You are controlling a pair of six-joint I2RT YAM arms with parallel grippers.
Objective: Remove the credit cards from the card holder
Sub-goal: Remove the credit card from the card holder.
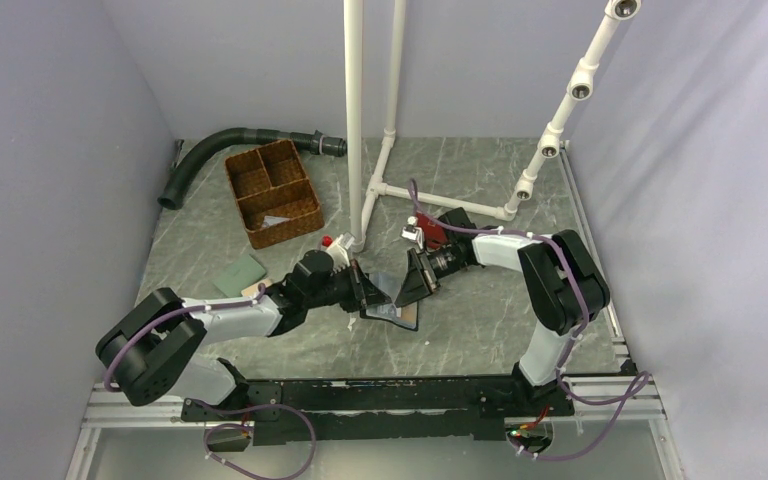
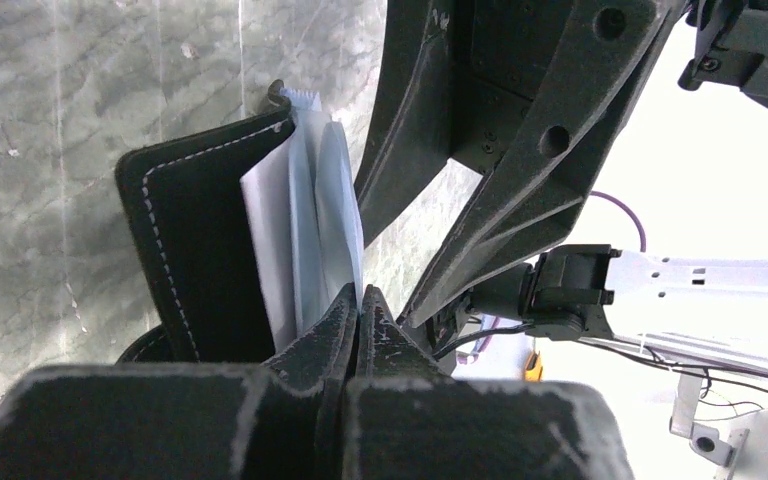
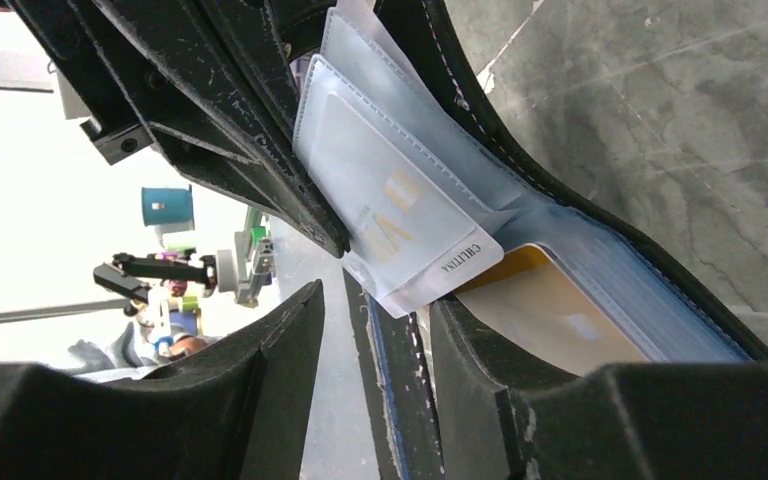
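The card holder [image 1: 392, 312] stands open on the table between both grippers, its black stitched cover [image 2: 200, 250] upright. My left gripper [image 2: 358, 300] is shut on the edge of its clear plastic sleeves [image 2: 315, 210]. My right gripper [image 3: 378, 300] is open, with a dark edge of the holder [image 3: 390, 380] between its fingers, close to the right one. An orange-yellow credit card [image 3: 550, 300] sits in a pocket beside that finger. A pale card with gold letters [image 3: 390, 210] shows inside a clear sleeve. In the top view the left gripper [image 1: 364, 292] and right gripper [image 1: 410, 285] nearly meet.
A wicker basket [image 1: 272, 192] with compartments stands at the back left, a black hose [image 1: 230, 145] behind it. A green wallet [image 1: 239, 272] lies behind my left arm. A red wallet [image 1: 430, 232] lies behind the right wrist. White pipe posts [image 1: 355, 120] rise at the back centre.
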